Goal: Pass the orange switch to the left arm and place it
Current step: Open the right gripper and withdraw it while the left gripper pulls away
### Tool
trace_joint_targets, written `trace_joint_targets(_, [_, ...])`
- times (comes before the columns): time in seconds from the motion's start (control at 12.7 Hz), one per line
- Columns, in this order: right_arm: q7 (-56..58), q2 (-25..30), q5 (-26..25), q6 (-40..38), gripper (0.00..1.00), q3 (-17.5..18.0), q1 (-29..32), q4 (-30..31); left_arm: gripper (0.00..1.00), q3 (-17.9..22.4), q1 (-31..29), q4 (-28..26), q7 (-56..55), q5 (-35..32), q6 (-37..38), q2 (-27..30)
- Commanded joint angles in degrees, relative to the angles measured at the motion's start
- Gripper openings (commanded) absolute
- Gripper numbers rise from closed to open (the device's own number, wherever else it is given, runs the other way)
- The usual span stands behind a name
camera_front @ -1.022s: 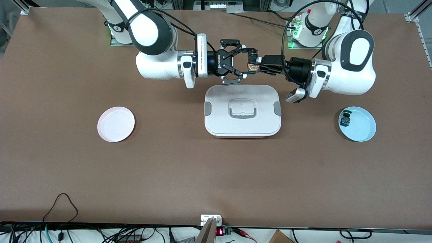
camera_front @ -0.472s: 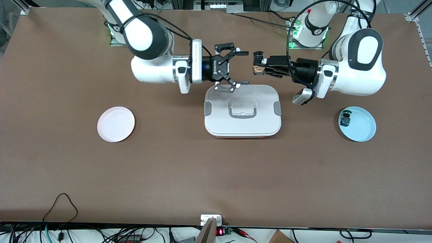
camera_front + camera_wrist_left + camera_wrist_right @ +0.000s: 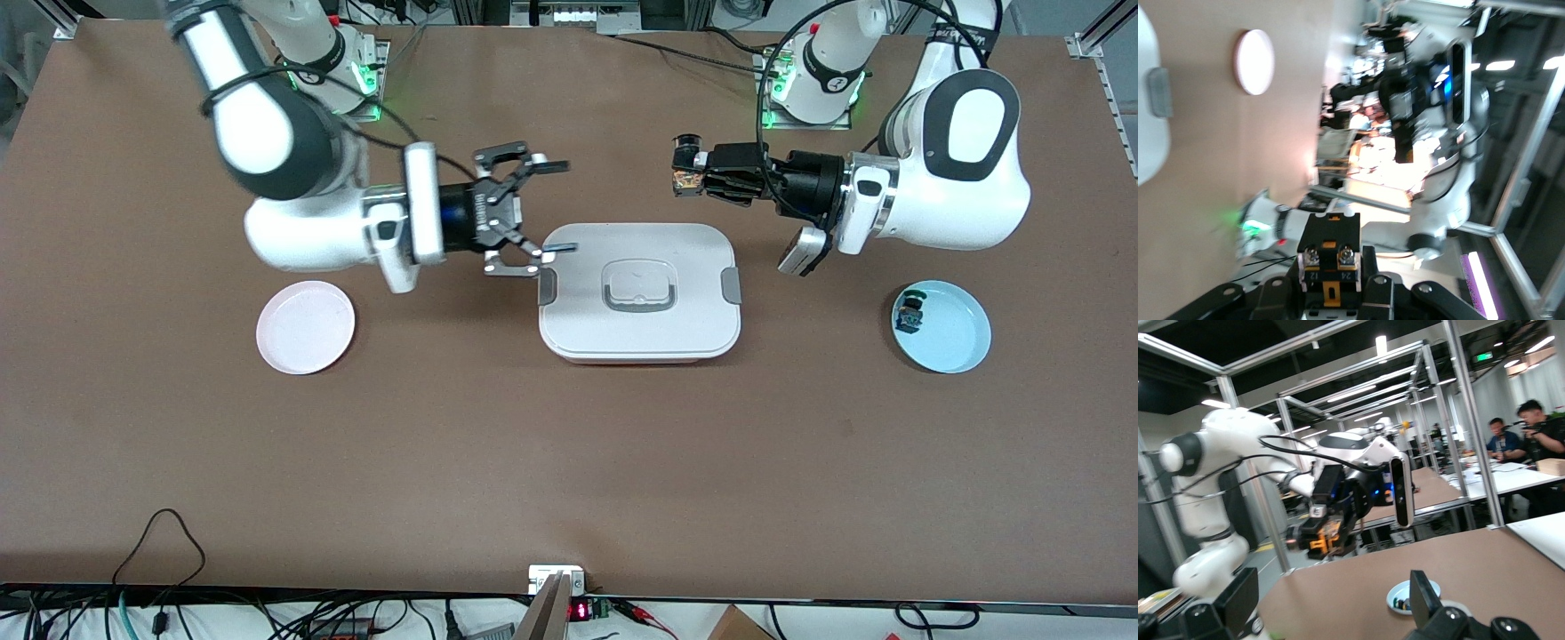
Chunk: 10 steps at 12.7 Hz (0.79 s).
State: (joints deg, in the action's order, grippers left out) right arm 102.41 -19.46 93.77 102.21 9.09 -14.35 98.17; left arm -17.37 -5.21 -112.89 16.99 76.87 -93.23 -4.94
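The orange switch [image 3: 684,181] is a small black part with orange and metal bits, held in my shut left gripper [image 3: 686,174] up in the air over the table, just off the edge of the box [image 3: 638,329]. In the left wrist view the switch [image 3: 1331,259] sits between the fingers [image 3: 1376,293]. My right gripper [image 3: 558,207] is open and empty, over the box's corner at the right arm's end. In the right wrist view its fingers [image 3: 1423,595] stand wide apart, and the switch [image 3: 1321,539] shows farther off in the left gripper.
A pink plate [image 3: 305,326] lies toward the right arm's end. A blue plate [image 3: 951,338] toward the left arm's end holds a small black part with green and blue [image 3: 910,314]. The box stands between the two plates.
My right gripper has drawn away from the left gripper toward its own end of the table, still open and empty. The left gripper keeps the switch and has pulled back slightly.
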Motion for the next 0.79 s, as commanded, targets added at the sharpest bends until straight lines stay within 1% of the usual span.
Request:
trace_joint_targets(0.0, [-0.46, 1.26, -6.47, -10.07, 1.00, 0.67, 7.20, 1.31, 0.19, -0.12, -0.86, 3.28, 0.33, -10.81, 0.68, 0.37])
trace_joint_targets(0.08, [-0.28, 2.14, -8.93, -13.24, 1.00, 0.67, 10.27, 2.36, 0.19, -0.03, -0.86, 4.50, 0.33, -15.56, 0.68, 0.37])
trace_joint_targets(0.16, [-0.19, 2.58, -11.39, -16.14, 1.00, 0.67, 13.18, 2.72, 0.19, -0.12, -0.86, 5.74, 0.33, -22.39, 0.77, 0.37])
trace_joint_targets(0.24, [-0.10, 2.58, -14.28, -19.30, 1.00, 0.67, 15.90, 2.55, 0.19, -0.12, -1.03, 7.40, 0.59, -30.73, 1.38, 0.37])
trace_joint_targets(0.31, [-0.10, 2.58, -15.70, -21.59, 1.00, 0.67, 17.58, 2.55, 0.20, 0.06, -1.38, 7.94, 1.29, -36.81, 3.64, 0.46])
trace_joint_targets(0.39, [-0.10, 2.58, -16.94, -23.18, 1.00, 0.67, 18.56, 2.55, 0.19, 0.06, -2.78, 8.03, 2.43, -42.10, 4.36, 0.46])
trace_joint_targets(0.47, [-0.45, 2.58, -18.43, -23.72, 1.00, 0.58, 19.35, 2.38, 0.19, 0.06, -3.84, 8.12, 5.40, -48.94, 4.37, 0.37])
trace_joint_targets(0.55, [-2.46, 2.67, -21.66, -24.86, 1.00, 0.32, 20.32, 1.76, 0.19, 0.14, -4.54, 7.86, 8.91, -56.05, 4.46, 0.37])
trace_joint_targets(0.63, [-5.52, 3.19, -26.92, -26.09, 1.00, -0.47, 20.67, 0.89, 0.19, 0.06, -6.12, 7.68, 12.25, -61.87, 4.63, 0.28])
trace_joint_targets(0.71, [-7.73, 4.16, -31.14, -26.19, 1.00, -1.26, 20.76, 0.53, 0.19, 0.14, -7.09, 7.68, 15.85, -66.71, 4.72, -1.11])
